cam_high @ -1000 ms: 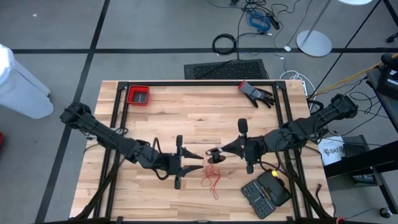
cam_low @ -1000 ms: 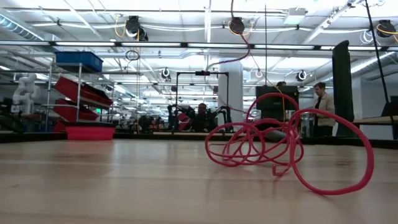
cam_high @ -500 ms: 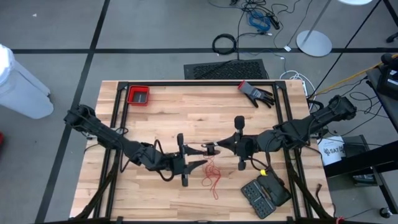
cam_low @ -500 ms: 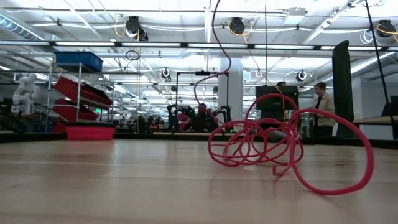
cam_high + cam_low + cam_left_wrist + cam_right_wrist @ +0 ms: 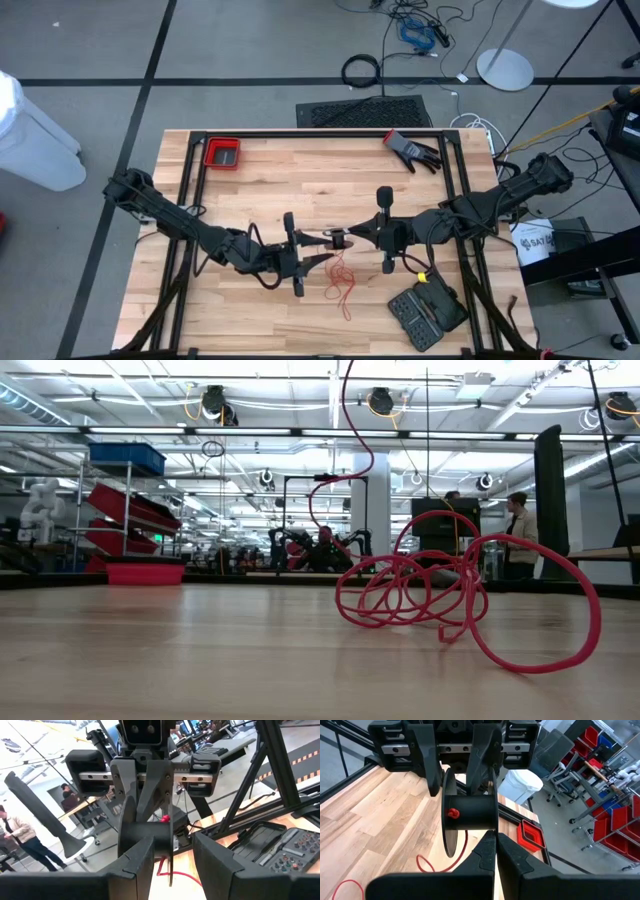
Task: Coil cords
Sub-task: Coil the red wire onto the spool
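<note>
Both grippers meet at mid-table in the high view: the left gripper (image 5: 318, 250) is part open at the black spool (image 5: 338, 241), the right gripper (image 5: 352, 238), fingers pressed together on its rim, holds it, and the red cord (image 5: 342, 282) lies tangled on the table (image 5: 300, 170) just below them, while a red bin (image 5: 222, 153) sits at the far left corner, contents unclear. Low view: one strand rises from the heap (image 5: 430, 600). Wrist views show one rim of the spool (image 5: 469, 812) between the left fingers (image 5: 482, 745).
</note>
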You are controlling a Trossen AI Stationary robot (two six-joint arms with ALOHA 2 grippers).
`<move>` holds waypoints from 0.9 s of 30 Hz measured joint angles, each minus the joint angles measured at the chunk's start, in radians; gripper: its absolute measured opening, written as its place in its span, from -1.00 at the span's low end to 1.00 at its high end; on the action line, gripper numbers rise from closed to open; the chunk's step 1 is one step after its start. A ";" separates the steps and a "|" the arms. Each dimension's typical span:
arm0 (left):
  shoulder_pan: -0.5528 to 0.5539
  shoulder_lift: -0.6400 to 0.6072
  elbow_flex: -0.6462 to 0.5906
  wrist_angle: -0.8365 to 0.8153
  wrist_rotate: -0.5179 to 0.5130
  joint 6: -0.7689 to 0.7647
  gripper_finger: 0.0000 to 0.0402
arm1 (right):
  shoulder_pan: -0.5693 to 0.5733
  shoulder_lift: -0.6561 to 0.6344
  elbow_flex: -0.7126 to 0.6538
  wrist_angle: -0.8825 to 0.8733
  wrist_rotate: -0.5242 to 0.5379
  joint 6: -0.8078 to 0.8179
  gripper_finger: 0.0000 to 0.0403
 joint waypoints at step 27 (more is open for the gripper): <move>-0.001 0.000 0.000 0.009 -0.023 -0.060 -0.96 | -0.002 -0.001 0.000 -0.022 -0.007 0.011 -1.00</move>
